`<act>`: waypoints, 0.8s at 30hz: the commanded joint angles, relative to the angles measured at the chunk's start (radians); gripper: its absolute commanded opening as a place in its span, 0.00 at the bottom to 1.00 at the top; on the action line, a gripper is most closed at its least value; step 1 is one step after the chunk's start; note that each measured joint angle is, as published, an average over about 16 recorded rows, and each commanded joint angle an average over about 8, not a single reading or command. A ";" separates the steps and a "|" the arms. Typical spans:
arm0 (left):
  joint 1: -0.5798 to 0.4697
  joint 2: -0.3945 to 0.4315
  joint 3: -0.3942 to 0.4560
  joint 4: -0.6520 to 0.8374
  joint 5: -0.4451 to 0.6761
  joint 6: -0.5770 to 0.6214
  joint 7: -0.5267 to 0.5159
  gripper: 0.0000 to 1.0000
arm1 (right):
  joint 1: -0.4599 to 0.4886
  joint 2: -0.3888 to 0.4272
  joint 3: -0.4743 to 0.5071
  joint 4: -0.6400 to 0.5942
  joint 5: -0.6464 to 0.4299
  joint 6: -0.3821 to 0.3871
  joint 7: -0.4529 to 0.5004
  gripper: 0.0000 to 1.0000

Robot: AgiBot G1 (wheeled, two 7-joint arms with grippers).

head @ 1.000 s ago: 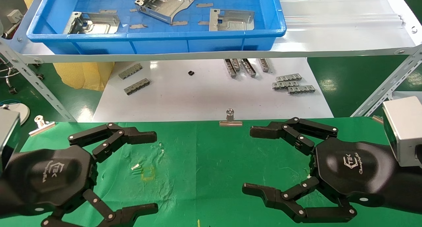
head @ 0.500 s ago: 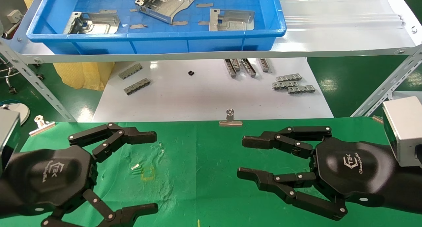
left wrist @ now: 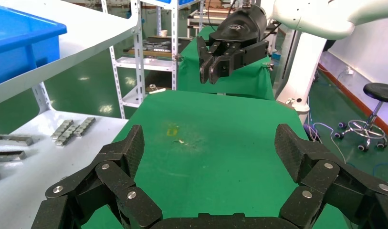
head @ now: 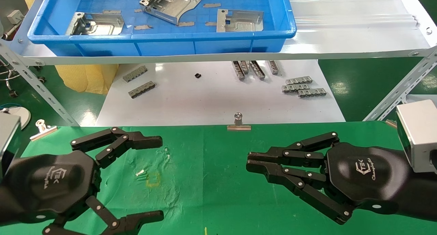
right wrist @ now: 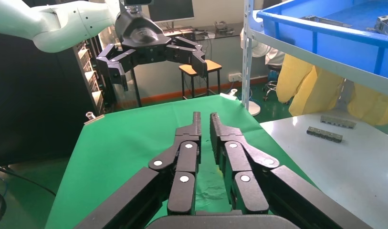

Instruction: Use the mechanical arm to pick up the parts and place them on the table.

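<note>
Green cloth covers the table (head: 218,180) under both my arms. My left gripper (head: 155,177) hangs over its left side, fingers spread wide, holding nothing. My right gripper (head: 254,161) hangs over the right side, fingers nearly closed, holding nothing. The three shiny metal parts (head: 170,4) lie up in the blue tray (head: 164,44).

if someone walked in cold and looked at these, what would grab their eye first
Probably the two black link-fingered grippers well above the green table: the left gripper spread wide open, the right gripper with its fingers drawn nearly together, holding nothing. Next comes the bright blue tray on the upper shelf, where three silvery sheet-metal parts lie untouched. Between them, small grey notched bars are scattered on the glossy white board.
</note>
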 commanded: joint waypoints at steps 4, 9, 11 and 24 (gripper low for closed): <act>0.000 0.000 0.000 0.000 0.000 0.000 0.000 1.00 | 0.000 0.000 0.000 0.000 0.000 0.000 0.000 0.00; -0.011 0.000 -0.002 -0.002 0.007 -0.003 0.007 1.00 | 0.000 0.000 0.000 0.000 0.000 0.000 0.000 0.00; -0.027 0.000 -0.005 -0.001 0.013 -0.008 0.009 1.00 | 0.000 0.000 0.000 0.000 0.000 0.000 0.000 0.00; -0.423 0.126 0.069 0.239 0.232 -0.042 0.015 1.00 | 0.000 0.000 0.000 0.000 0.000 0.000 0.000 0.00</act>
